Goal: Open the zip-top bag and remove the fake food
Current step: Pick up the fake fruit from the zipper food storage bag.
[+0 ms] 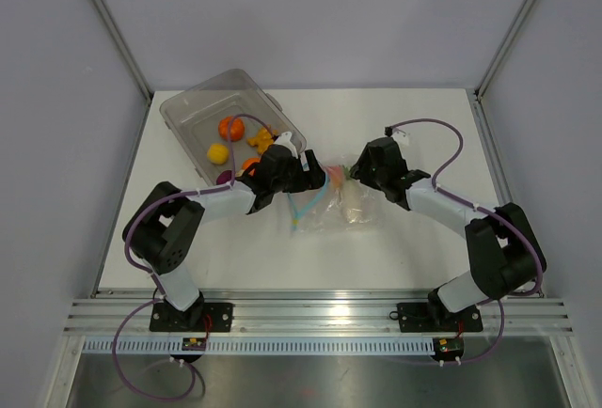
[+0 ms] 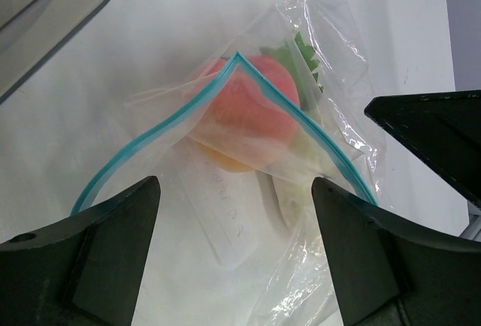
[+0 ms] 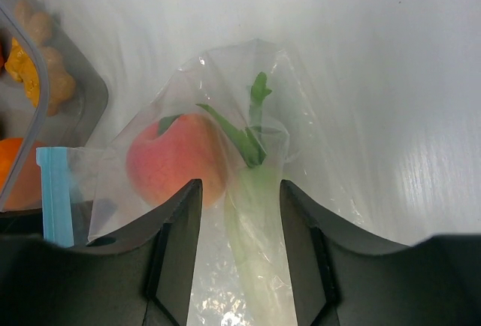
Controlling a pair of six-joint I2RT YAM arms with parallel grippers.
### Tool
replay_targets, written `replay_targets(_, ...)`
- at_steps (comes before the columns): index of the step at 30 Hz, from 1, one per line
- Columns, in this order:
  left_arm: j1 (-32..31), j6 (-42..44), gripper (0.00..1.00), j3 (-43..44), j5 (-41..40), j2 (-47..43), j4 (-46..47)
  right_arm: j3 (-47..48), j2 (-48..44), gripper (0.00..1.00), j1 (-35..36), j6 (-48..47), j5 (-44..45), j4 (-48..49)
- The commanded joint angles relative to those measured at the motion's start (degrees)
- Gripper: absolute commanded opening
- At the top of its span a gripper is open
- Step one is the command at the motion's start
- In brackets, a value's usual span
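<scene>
Mid-table, between both arms: zip-top bag (image 1: 329, 215), fake food (image 1: 356, 209) inside.
Contents of bag: one peach (image 3: 176, 161), one white stalk with green leaves (image 3: 255, 198). Blue zip strip (image 2: 301, 121) parted into a peak (mouth turned toward the left arm). Left gripper (image 2: 234, 185): jaws wide, one at either side of the mouth, holding nothing. Right gripper (image 3: 234, 187): jaws partly apart, hovering above the bag, clear of the stalk. Clear tub (image 1: 202, 107), back left, near the bag: orange piece (image 1: 230, 128), yellow piece (image 1: 217, 152), purple piece (image 1: 224, 178).

crumpled clear zip-top bag (image 1: 334, 207) holds a peach (image 3: 176, 159) and leek (image 3: 254, 209)
</scene>
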Motion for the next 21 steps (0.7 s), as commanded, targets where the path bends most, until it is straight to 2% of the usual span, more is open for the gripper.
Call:
replay_targets(1, 0.1, 0.0, 0.85, 0.0, 0.7, -0.3, 3.8, 2.6, -1.6, 0.53, 0.5, -2.2, 2.5, 2.2)
replay_targets(11, 0.1, -0.1, 0.84, -0.6, 0.0, -1.6, 3.2, 4.5, -1.9, 0.52, 0.5, -5.0, 7.5, 2.1)
replay_targets(15, 0.1, -0.2, 0.84, -1.1, 0.6, -2.1, 4.0, 3.0, -2.1, 0.53, 0.4, -5.3, 4.8, 7.8)
replay_targets(21, 0.0, -0.6, 0.82, -2.2, 1.9, -2.1, 6.1, 5.9, 3.4, 0.53, 0.4, -5.8, 0.1, 8.7)
